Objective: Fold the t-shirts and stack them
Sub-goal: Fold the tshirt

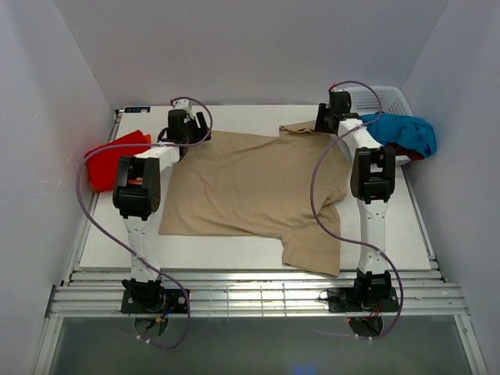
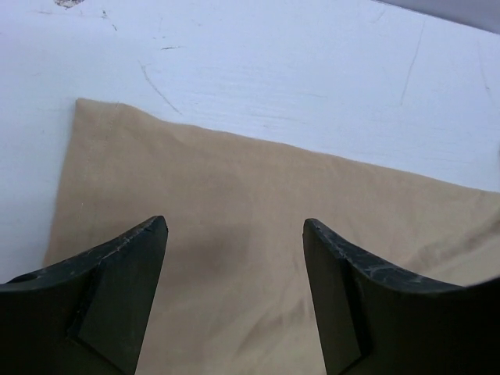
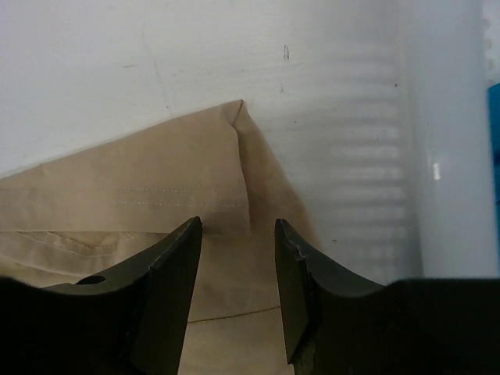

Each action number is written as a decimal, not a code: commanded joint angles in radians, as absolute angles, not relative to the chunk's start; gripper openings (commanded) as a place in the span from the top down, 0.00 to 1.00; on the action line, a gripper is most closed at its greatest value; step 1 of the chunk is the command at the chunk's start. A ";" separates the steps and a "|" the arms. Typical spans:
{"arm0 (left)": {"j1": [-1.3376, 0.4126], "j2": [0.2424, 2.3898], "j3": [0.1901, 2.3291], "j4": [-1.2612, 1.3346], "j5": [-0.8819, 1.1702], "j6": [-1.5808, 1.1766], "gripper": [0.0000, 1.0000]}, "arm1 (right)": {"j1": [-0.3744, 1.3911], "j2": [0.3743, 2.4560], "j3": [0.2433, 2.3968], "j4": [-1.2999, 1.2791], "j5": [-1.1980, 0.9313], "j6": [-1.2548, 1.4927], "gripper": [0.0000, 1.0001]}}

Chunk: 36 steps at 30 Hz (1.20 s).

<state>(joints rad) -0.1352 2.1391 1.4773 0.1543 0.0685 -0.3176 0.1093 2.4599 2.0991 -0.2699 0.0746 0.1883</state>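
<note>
Top external view: nearest the arm bases, one flap of the tan soft-cloth short-sleeved t-shirt (image 1: pixel 250 183) reaches toward the near edge of the white table (image 1: pixel 219 246). From there the shirt spreads flat out to both grippers at its far corners. The left gripper (image 1: pixel 187 125) hovers with its jaws wide. The far-left corner lies directly beneath it, and nothing is pinched. The right gripper (image 1: pixel 332 109) shows a narrower gap over a doubled-over corner (a sleeve, apparently); whether its tips touch cloth I cannot tell. Left of the left gripper lies a bunched bright red shirt (image 1: pixel 109 160). Right of the right gripper, a turquoise-blue shirt (image 1: pixel 406 133) is heaped on a white plastic basket (image 1: pixel 383 98). This looks like the start of the tan shirt's first fold. Next, each gripper should pinch its corner and draw the far edge back evenly.
</note>
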 commanded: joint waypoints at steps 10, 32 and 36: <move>-0.107 2.191 1.603 0.172 -0.017 -0.198 0.20 | 0.092 2.488 2.126 -0.275 0.051 0.164 0.65; -0.091 2.307 1.744 0.134 -0.020 -0.135 0.19 | 0.091 2.505 2.163 -0.236 -0.026 0.172 0.81; -0.077 2.361 1.819 0.092 -0.011 -0.129 0.20 | 0.091 2.505 2.158 -0.230 -0.029 0.169 0.92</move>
<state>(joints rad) -0.0963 2.3367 1.7569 0.1345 -0.0120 -0.1459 0.0975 2.4962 2.1304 -0.2699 -0.0151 0.1757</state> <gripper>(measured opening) 0.807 0.095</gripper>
